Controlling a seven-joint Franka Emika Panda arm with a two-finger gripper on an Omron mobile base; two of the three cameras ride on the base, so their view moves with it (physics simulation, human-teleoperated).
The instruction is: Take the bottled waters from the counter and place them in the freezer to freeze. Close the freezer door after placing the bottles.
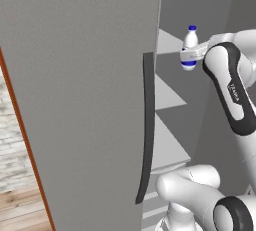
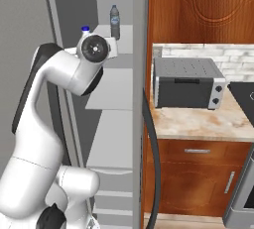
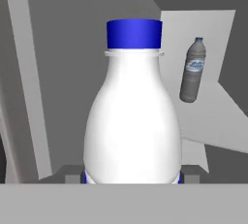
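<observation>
The gripper [image 1: 189, 55] is clamped partway closed on the smooth, round-shouldered white bottle [image 3: 133, 121] with its blue cap, holding it upright in front of the open freezer [image 2: 116, 104]. The slim grey translucent bottle [image 2: 115, 22] stands on a flat pale shelf [image 2: 125, 42] there, beyond the white one.

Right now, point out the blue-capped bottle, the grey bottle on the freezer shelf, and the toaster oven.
blue-capped bottle [image 3: 133, 121]: hand view, on its white body.
grey bottle [image 2: 115, 21]: right base view, on its label band.
toaster oven [image 2: 186, 89]: right base view, on its dark front door.
</observation>
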